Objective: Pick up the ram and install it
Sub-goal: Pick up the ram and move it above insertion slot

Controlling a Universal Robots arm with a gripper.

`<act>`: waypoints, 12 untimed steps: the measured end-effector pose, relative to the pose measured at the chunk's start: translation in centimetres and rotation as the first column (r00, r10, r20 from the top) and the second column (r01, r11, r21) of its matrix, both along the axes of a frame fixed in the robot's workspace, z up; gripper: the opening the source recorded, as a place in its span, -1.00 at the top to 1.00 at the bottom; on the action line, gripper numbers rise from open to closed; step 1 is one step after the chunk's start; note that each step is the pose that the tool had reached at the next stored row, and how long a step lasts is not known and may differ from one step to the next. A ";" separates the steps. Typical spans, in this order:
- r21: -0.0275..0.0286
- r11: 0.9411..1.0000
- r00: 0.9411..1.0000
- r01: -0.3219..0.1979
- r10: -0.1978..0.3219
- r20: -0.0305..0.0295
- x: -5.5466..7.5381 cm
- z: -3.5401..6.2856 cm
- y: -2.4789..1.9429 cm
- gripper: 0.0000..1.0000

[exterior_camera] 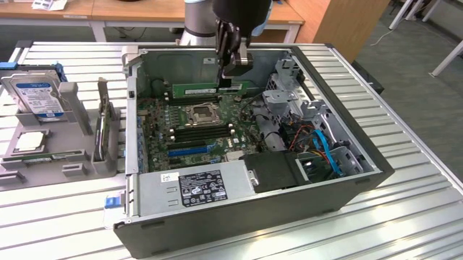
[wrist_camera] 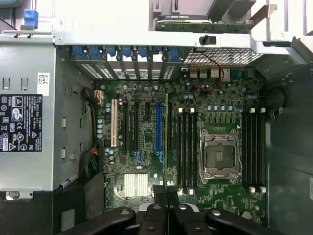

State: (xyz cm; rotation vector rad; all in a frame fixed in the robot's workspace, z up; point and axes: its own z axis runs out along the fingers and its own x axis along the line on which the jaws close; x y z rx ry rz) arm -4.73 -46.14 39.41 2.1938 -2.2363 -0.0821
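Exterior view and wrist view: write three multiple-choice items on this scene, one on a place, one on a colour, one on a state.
1. Where is the hard drive?
A) in the grey holder outside the case
B) inside the case
C) on the floor

2. What colour is the ram?
A) red
B) green
C) white

3. How is the gripper?
A) open and empty
B) shut on the ram
C) shut on a cable

Answers:
1 A: it stands at the exterior view's left, beside the case.
2 B: the stick is green.
3 B: it clamps the stick over the motherboard.
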 end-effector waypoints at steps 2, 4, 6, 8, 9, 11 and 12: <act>0.000 1.000 1.000 0.000 0.000 0.000 0.0 -0.19 0.00 0.76; 0.000 1.000 1.000 0.000 0.000 0.000 0.0 -0.41 0.00 0.76; 0.000 1.000 1.000 0.000 0.000 0.000 0.0 -0.65 0.00 0.76; 0.000 1.000 1.000 0.000 0.000 0.000 0.0 -0.90 0.00 0.76; 0.001 1.000 1.000 0.000 0.000 0.000 0.0 -1.01 0.00 0.76; 0.001 1.000 1.000 0.000 0.000 0.000 0.0 -1.25 0.00 0.76; 0.001 1.000 1.000 0.000 0.000 0.000 0.0 -1.36 0.00 0.76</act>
